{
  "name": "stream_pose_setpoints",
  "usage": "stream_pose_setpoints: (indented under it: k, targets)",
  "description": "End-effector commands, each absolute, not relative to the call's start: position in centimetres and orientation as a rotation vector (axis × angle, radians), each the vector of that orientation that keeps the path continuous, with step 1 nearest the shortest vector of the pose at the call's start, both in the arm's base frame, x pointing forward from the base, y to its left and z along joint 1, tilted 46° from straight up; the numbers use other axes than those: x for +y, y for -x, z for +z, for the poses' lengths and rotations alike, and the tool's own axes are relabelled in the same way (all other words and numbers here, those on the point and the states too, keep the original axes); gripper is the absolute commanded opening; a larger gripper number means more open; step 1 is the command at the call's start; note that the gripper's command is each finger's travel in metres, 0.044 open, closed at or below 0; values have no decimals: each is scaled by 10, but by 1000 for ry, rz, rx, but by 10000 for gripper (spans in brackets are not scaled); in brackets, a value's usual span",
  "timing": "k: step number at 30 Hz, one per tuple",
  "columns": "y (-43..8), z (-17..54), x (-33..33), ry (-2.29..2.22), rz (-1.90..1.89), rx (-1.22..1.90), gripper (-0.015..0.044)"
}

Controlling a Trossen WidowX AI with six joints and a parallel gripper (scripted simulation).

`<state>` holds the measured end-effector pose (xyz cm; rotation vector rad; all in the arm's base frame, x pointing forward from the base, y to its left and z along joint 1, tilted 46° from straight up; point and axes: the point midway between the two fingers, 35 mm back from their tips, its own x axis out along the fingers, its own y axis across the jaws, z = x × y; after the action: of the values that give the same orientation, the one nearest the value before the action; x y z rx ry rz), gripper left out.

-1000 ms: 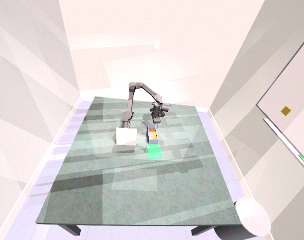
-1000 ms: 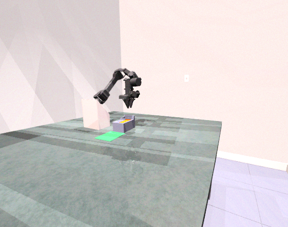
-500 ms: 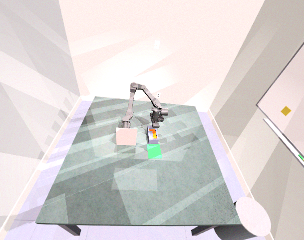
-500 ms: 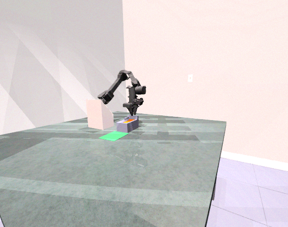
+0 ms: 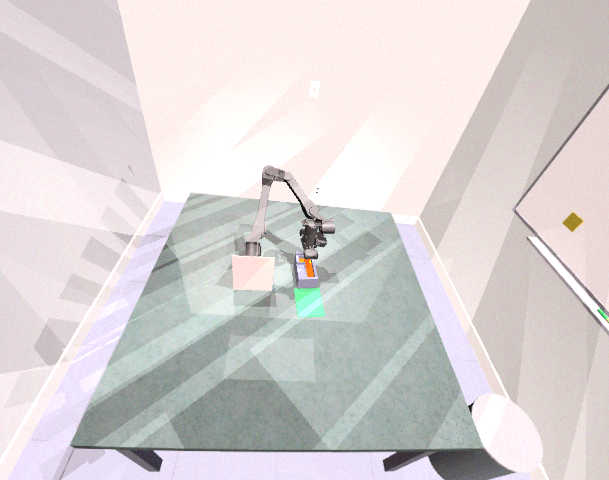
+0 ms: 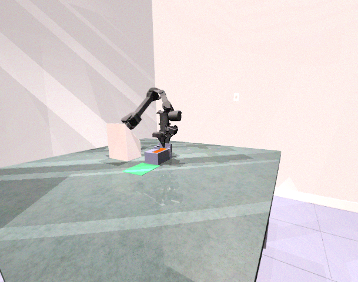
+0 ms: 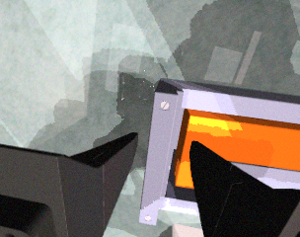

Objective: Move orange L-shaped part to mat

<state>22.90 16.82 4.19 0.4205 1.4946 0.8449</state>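
The orange L-shaped part (image 5: 309, 268) (image 6: 159, 150) (image 7: 259, 145) lies in its pocket in the grey tray (image 5: 308, 283) (image 6: 151, 157) (image 7: 152, 197) and looks level. Its L-shaped end is at the tray's back end, by the raised end plate with screws. My gripper (image 6: 164, 145) (image 7: 164, 142) is partly open and empty, pointing down over that end. In the wrist view one fingertip overlaps the L-shaped end and the other is outside the tray. Whether a fingertip touches the part cannot be told. The green mat (image 5: 309, 304) (image 6: 140, 168) lies flat at the tray's front end.
A pale pink block (image 5: 253, 273) (image 6: 118, 142) stands left of the tray, in front of the arm's base. A round bin (image 5: 506, 434) stands beside the table's front right corner. Shadows and light bands cross the table (image 5: 273, 408) (image 6: 184, 237).
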Motion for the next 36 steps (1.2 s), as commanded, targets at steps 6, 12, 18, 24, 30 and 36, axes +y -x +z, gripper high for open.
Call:
stream_pose_setpoints:
  k: [6, 12, 18, 24, 30, 36]
  targets:
    - [-224, 30, 179, -428, 844, 1507, 180]
    - [-223, 23, 186, -429, 845, 1507, 180]
    - [-221, 18, 191, -430, 846, 1507, 180]
    - [-221, 18, 191, -430, 846, 1507, 180]
    - [-221, 18, 191, -430, 846, 1507, 180]
    - [-224, 21, 192, -427, 855, 1494, 180]
